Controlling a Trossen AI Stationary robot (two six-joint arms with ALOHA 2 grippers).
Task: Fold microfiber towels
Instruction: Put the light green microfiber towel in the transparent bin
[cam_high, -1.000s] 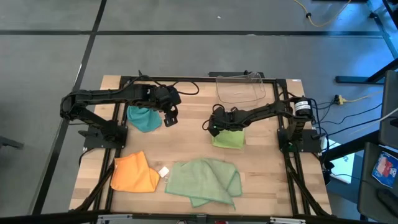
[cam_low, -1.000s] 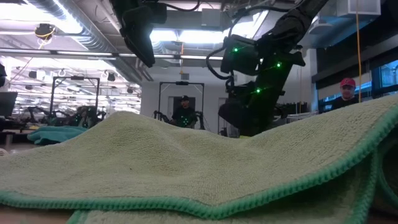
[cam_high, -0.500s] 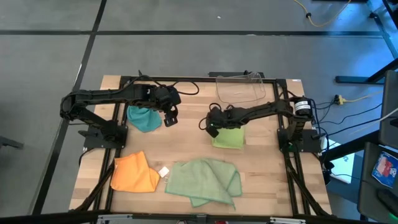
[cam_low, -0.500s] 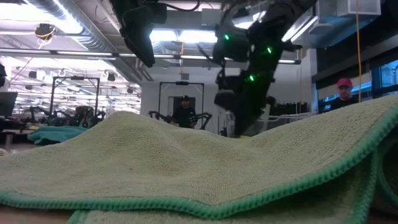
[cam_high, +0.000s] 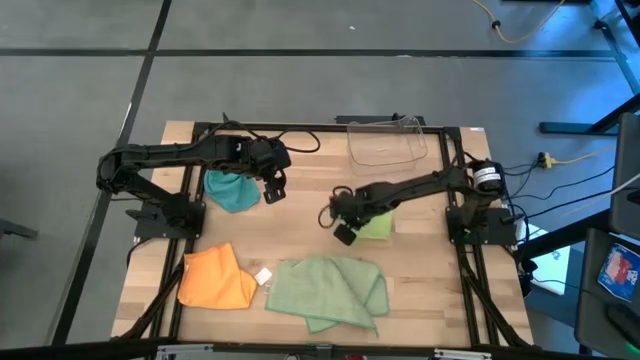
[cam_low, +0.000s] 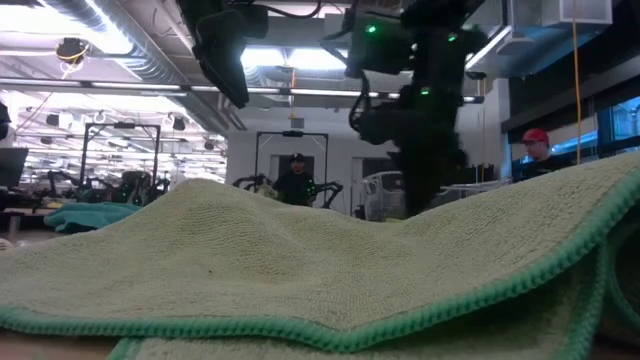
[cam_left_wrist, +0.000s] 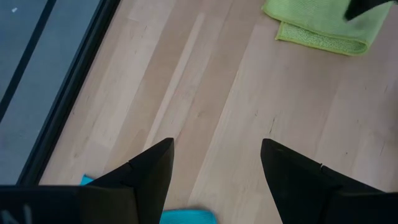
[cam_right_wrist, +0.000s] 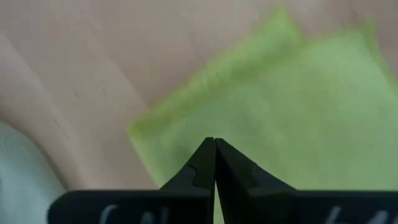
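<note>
While the lime green towel (cam_high: 376, 226) already lies as a neat, small folded rectangle near table centre, a bit toward 3 o'clock, the rest of the job looks barely begun: the teal towel (cam_high: 231, 190) sits bunched at approx 10 o'clock, the orange towel (cam_high: 215, 279) lies loosely doubled over at 8 o'clock w/ a small white tag just beside it, and the larger pale sage green towel (cam_high: 328, 288) is spread rumpled at 6 o'clock, edges uneven. So I'd judge one of four done, three left. The clear plastic bin (cam_high: 386, 143) stands at 1 o'clock, nothing visible in it. Right gripper (cam_high: 343, 233) reaches in from the 3 o'clock side, arm stretched low across the table, its tip at the lime towel's 9 o'clock edge; in the right wrist view the two fingers are pressed together tip to tip, w/ the towel's corner showing beyond them; nothing seems pinched, though I can't rule out a thin hem. Left gripper (cam_high: 274, 190) hangs above bare wood just on the 3 o'clock side of the teal towel, arm bent in from 9 o'clock, fingers (cam_left_wrist: 149, 171) spread wide & empty, a sliver of teal visible beneath them.
</note>
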